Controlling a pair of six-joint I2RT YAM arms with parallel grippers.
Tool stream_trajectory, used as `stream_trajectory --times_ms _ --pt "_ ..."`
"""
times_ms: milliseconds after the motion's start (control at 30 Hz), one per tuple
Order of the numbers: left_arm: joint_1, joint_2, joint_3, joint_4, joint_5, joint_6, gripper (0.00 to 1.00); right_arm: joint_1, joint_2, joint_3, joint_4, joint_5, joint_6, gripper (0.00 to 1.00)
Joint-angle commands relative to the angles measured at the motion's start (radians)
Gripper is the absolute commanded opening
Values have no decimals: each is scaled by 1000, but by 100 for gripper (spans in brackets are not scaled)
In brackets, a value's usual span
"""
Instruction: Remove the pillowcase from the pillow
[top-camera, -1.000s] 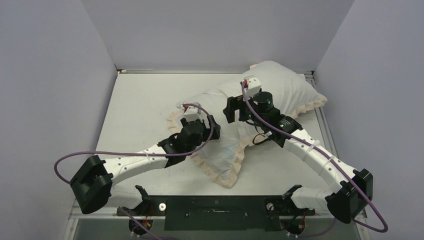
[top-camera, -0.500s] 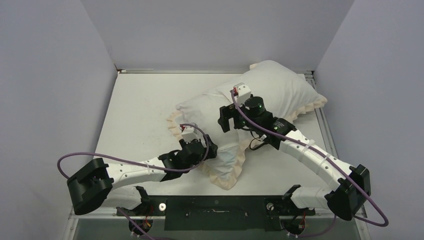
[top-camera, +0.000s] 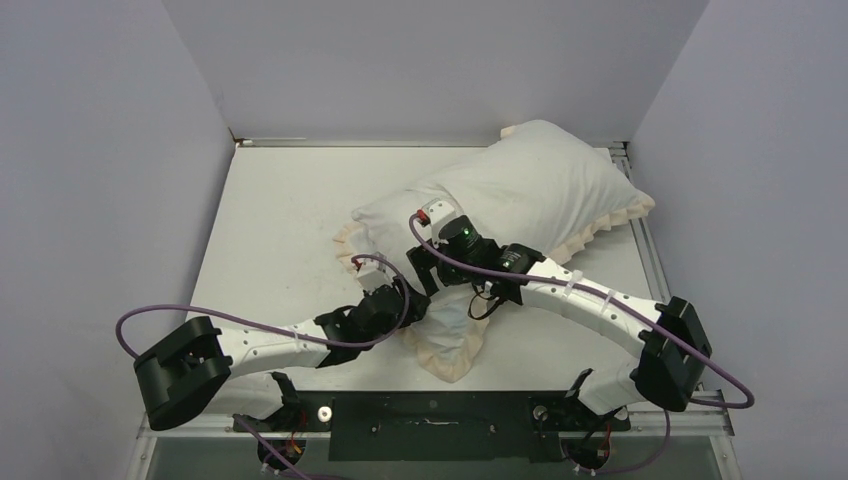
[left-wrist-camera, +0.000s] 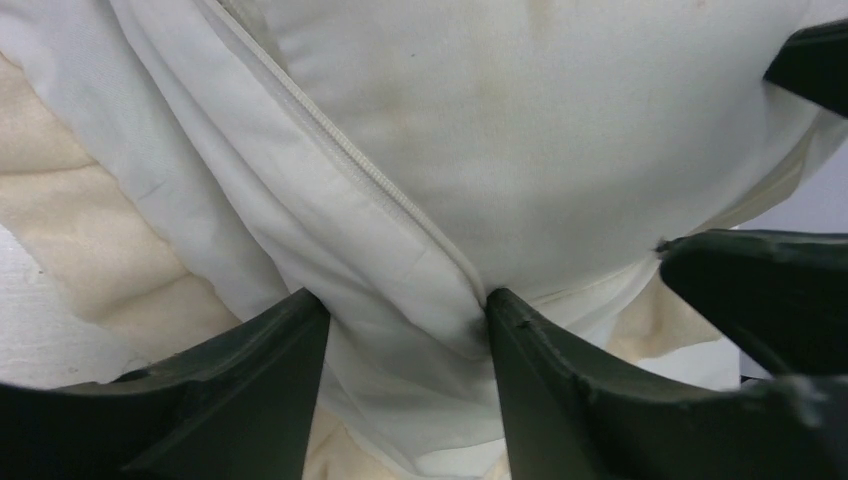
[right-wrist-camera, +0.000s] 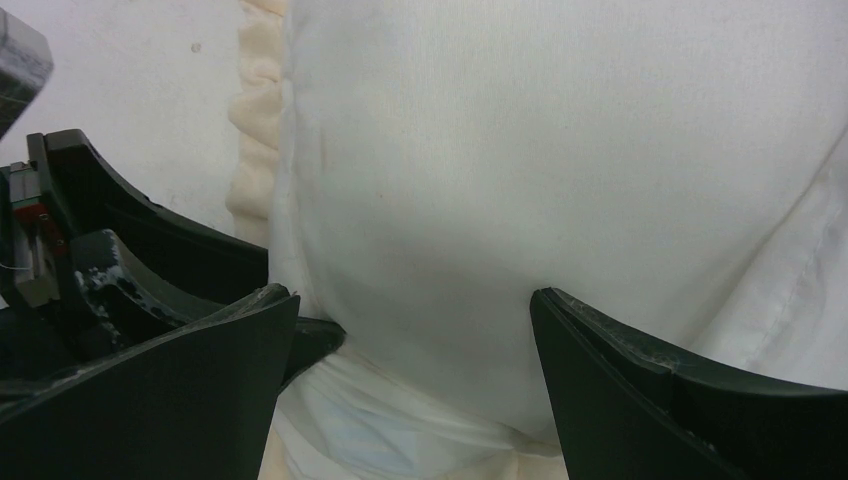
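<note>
Now, pillowcase (top-camera: 530, 185): lies slantwise on the table (top-camera: 280, 220), from far right to near middle, filled out, with its frill (top-camera: 455, 352) at the near end.
Pillow (left-wrist-camera: 560, 130): mostly inside the cover; bare cotton seems to bulge past the zipper (left-wrist-camera: 330, 130).
Left gripper (left-wrist-camera: 405, 310): jaws closing on the zipper flap, likely to anchor the cover's mouth for you.
Right gripper (right-wrist-camera: 415, 300): jaws spread wide, straddling the bulge just beside the left gripper, nothing clamped yet. You would want stuffing between them, not cover.
</note>
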Motion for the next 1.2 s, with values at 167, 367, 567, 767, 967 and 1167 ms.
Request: stream_trajectory --times_ms 167,367,567,767,967,1167 --pt "26 5 -67 12 42 -8 23 14 86 7 -111 192 25 90" --pt "37 4 -85 40 54 -8 0 16 160 -35 -112 134 11 90" --pt "37 -15 -99 50 50 -5 0 13 275 -36 -45 39 -3 56" --pt "34 -66 -119 57 29 17 0 6 338 51 52 -23 19 5" --pt "12 -94 -106 62 17 69 0 -49 367 188 195 -72 90 5" --pt "-7 -129 -100 44 6 105 0 -137 386 252 337 -62 161 5"
